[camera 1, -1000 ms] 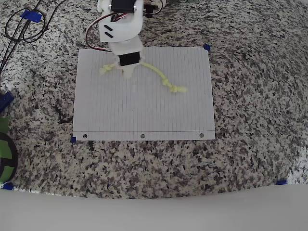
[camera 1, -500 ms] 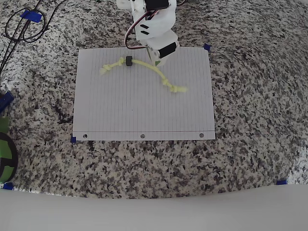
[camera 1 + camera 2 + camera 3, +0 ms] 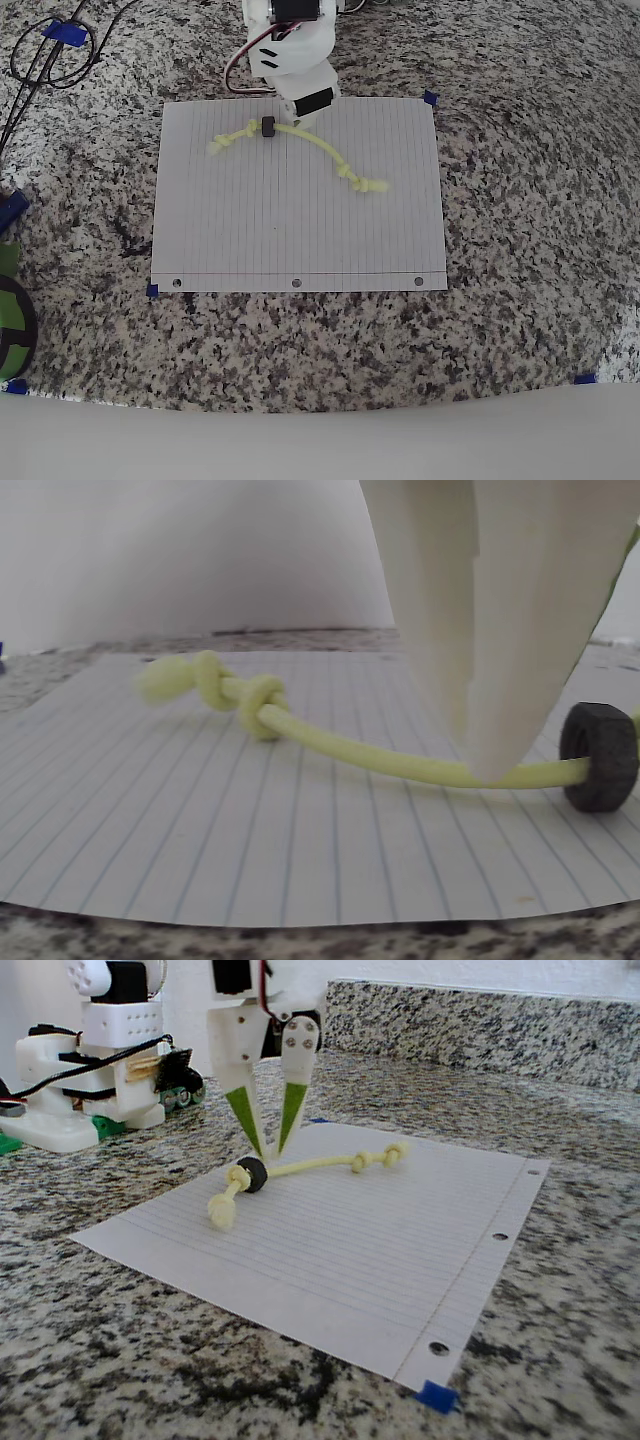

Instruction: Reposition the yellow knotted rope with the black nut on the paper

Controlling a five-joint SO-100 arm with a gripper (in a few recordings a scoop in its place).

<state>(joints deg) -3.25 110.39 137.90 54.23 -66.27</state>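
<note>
We see the white two-finger hand (image 3: 269, 1150) slightly open, holding nothing, tips poised over the thin yellow knotted rope (image 3: 325, 152) just right of its black ring nut (image 3: 267, 126), on the far part of the white lined paper (image 3: 300, 230); we should close squarely on the cord

Your wrist view: gripper (image 3: 478, 750) fingertips nearly together, touching the yellow knotted rope (image 3: 350, 750); black nut (image 3: 598, 756) just right, paper (image 3: 200, 830) beneath.
</note>
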